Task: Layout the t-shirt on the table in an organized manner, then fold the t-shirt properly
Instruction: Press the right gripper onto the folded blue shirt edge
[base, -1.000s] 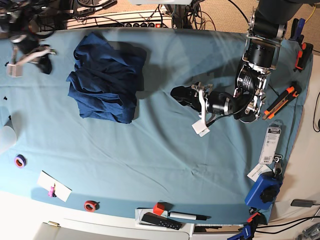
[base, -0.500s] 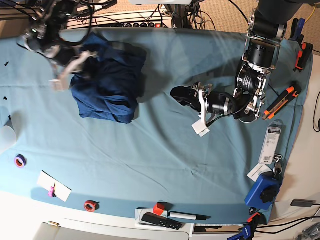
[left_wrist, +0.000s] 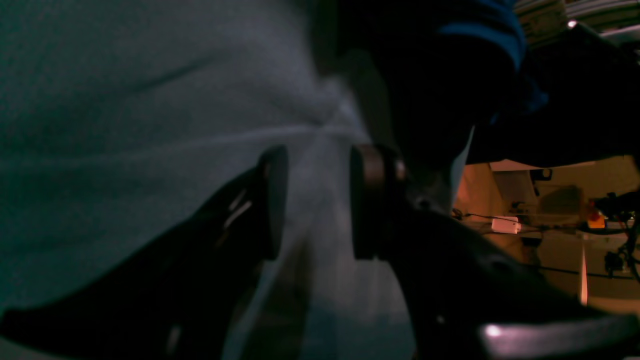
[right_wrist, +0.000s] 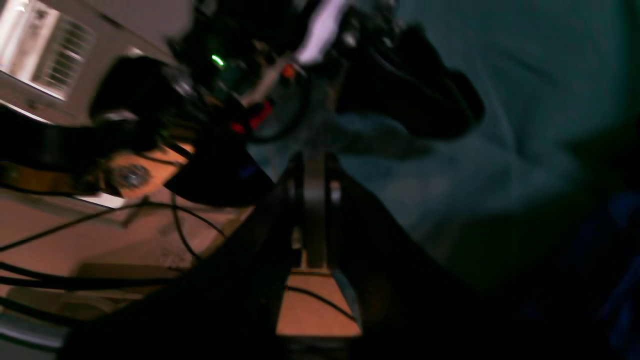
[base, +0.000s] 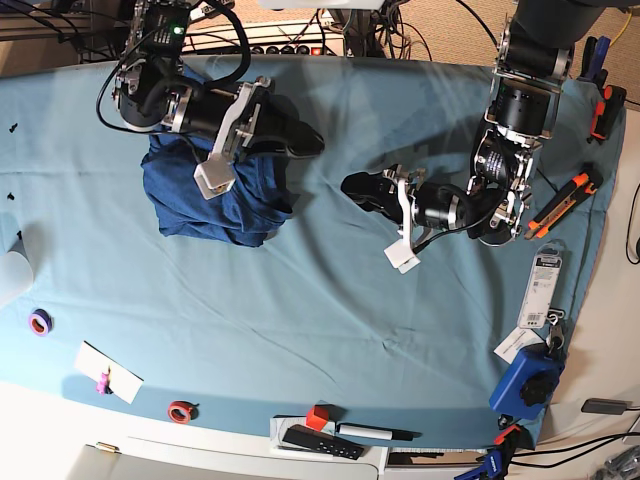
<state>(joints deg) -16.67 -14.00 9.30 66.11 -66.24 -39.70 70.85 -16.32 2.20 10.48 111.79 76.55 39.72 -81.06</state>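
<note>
Lying crumpled in a heap, the t-shirt (base: 215, 195) sits on the table (base: 300, 330), directly under and behind the right gripper (base: 308, 143). That gripper reaches out past the garment's edge, its dark fingertips (base: 300, 139) over the teal cloth just beyond the navy folds; whether they touch the fabric cannot be told. In the right wrist view the jaws are pressed flat together with nothing between them, so the right gripper (right_wrist: 314, 200) is clenched and empty. A white tag-like block (base: 212, 178) on that arm hangs over the shirt.

Across from it, well apart from the shirt, the left gripper (base: 352, 188) lies low over bare teal cloth, pointing toward the garment. In the left wrist view its two pads (left_wrist: 274, 200) stand parted with only the table cloth showing in the gap, so the left gripper (left_wrist: 312, 200) is released and grasps nothing. Ahead of it in that view, a dark blurred mass with a blue edge (left_wrist: 480, 35) fills the upper right part of the frame; what it is cannot be told.

Behind the left gripper, toward the table's rim, lie an orange-handled cutter (base: 566, 202) and a packaged card (base: 542, 287). Near the front edge sit a red cube (base: 318, 417), a black remote (base: 320, 442), a red tape ring (base: 180, 411) and a purple tape ring (base: 40, 322).
</note>
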